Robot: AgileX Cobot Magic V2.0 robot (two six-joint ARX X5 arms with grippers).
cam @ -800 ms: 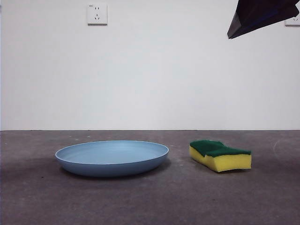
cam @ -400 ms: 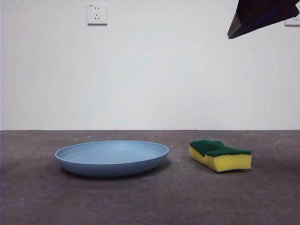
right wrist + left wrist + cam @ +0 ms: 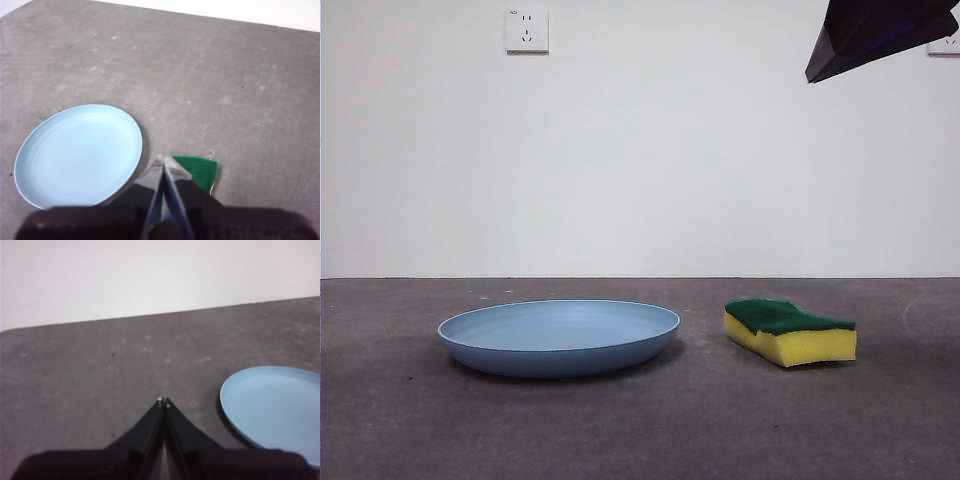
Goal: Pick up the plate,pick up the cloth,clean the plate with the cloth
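The light-blue plate [image 3: 558,335] lies flat on the dark grey table, left of centre in the front view. The cloth [image 3: 790,331], a yellow sponge with a green top, rests to its right, apart from it. My right gripper [image 3: 164,161] hangs high above the table with its jaws shut and empty; beneath it I see the plate [image 3: 77,155] and part of the cloth [image 3: 200,171]. A black tip of an arm [image 3: 875,35] shows at the front view's upper right corner. My left gripper [image 3: 163,401] is shut and empty, well above the table, off to the left of the plate [image 3: 277,412].
A white wall with a power socket [image 3: 527,30] stands behind the table. The grey table surface [image 3: 640,430] stretches in front of and around both objects.
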